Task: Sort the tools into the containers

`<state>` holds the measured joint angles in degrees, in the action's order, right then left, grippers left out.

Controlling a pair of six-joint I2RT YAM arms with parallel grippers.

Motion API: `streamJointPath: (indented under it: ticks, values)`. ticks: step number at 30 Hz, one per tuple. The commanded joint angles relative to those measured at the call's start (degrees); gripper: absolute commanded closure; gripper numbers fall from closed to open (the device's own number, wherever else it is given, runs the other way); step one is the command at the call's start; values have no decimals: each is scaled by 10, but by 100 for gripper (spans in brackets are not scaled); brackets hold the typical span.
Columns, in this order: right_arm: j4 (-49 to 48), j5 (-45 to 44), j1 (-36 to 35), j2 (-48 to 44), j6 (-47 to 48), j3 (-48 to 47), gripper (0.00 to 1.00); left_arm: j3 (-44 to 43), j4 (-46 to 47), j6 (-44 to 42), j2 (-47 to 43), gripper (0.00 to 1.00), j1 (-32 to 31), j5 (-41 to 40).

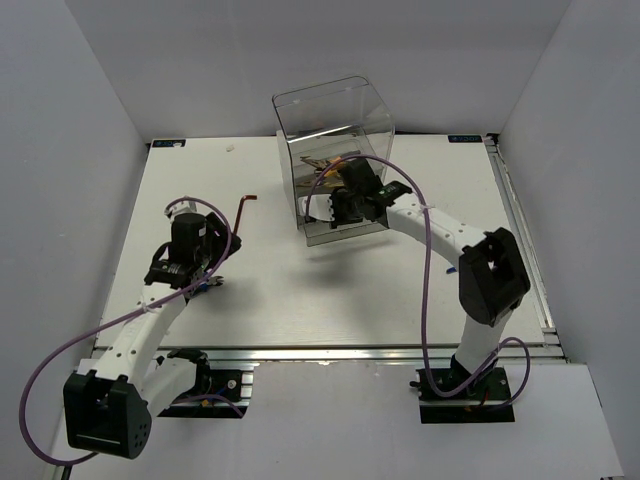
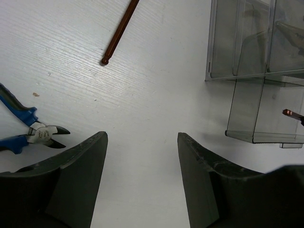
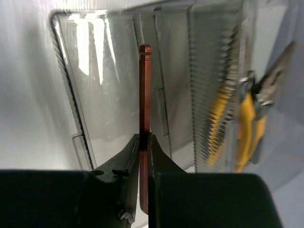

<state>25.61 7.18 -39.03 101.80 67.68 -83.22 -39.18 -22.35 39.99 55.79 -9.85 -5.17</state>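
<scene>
Progress looks partial to me: yellow-handled pliers (image 3: 249,123) already lie inside the clear cabinet (image 1: 335,115), in a compartment beside the one facing the right gripper (image 3: 145,142), while 3 tools lie unsorted on the table (image 1: 300,300). The right gripper is clamped tight on a reddish-brown hex key (image 3: 145,95), pinching the shaft low down so that the long end points forward over a pulled-out drawer (image 3: 76,109). The key appears to hang above the drawer floor, not yet let go. The left gripper (image 2: 142,137) stands wide open with nothing between its fingers, over bare table. Left to do, as I judge it: the held key must be dropped in, a second hex key (image 2: 118,33) lies flat ahead of the left gripper and well apart from the cabinet, and blue-handled cutters (image 2: 33,133) lie just beside that gripper's left finger, their blades slightly parted, and another blue tool lies on the right side of the table. As for obstacles, the drawer's thin clear walls stand close around the held key. The right arm and its purple cable (image 1: 428,270) fill the space in front of the cabinet, so a delivery from the left would probably have to wait. Whether another drawer stands open, I cannot tell.
</scene>
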Motion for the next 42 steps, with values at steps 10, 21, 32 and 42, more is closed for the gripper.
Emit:
streamJointPath:
  ticks: [10,21,32,42]
  values:
    - [2,1,40,62,4,-62,54,-64,-14,-64,50,29,2,11]
    - [97,238,98,-100,-89,-30,45,-179,-7,-175,218,42,2,47]
    - [71,389,208,-274,-150,137,34,-425,-136,-326,499,36,2,9]
    - [94,408,286,-298,-144,182,33,-530,-165,-370,619,36,20,14]
